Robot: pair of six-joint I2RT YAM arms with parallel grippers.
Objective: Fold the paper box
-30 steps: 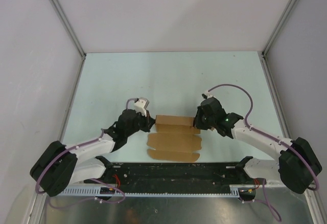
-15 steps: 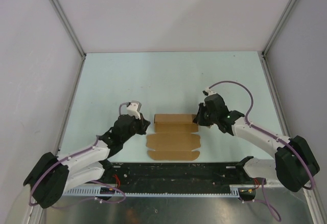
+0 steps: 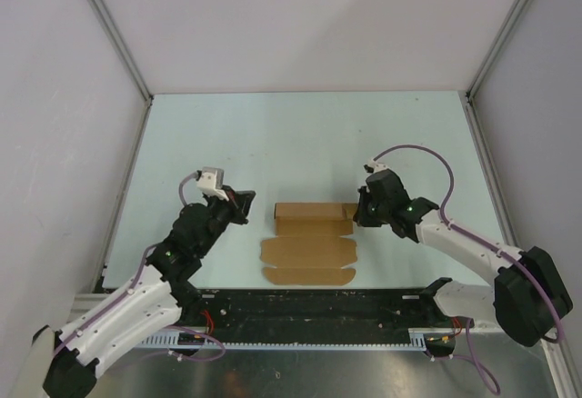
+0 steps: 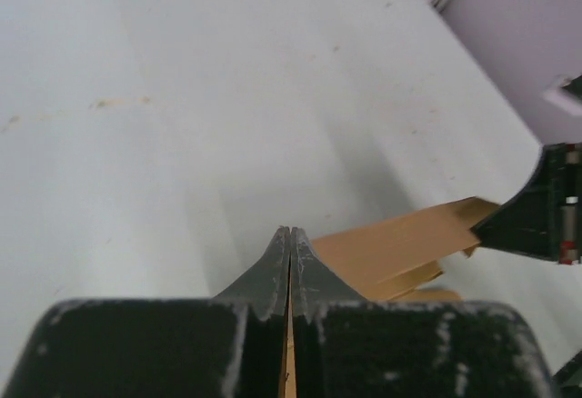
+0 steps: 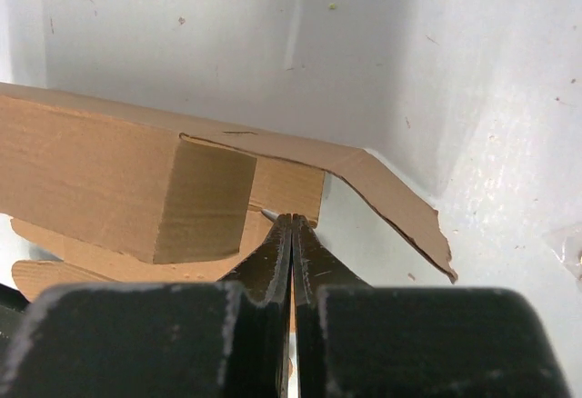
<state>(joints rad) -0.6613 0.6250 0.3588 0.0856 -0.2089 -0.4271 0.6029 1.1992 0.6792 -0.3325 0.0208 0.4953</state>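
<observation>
This looks like a robot lab. A flat pale green table (image 3: 300,134) sits inside plain white walls (image 3: 309,25) with grey metal bars (image 3: 111,30) at the corners. Two white and black robot arms (image 3: 123,312) with thin purple cables (image 3: 409,150) are fixed to a long black rail (image 3: 309,305) at the table's near edge.

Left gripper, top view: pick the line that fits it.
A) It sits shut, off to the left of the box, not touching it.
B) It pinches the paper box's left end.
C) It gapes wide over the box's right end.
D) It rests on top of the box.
A: the left gripper lies left of the paper box with a strip of table showing between them, and its wrist view shows its fingers pressed together.
</observation>
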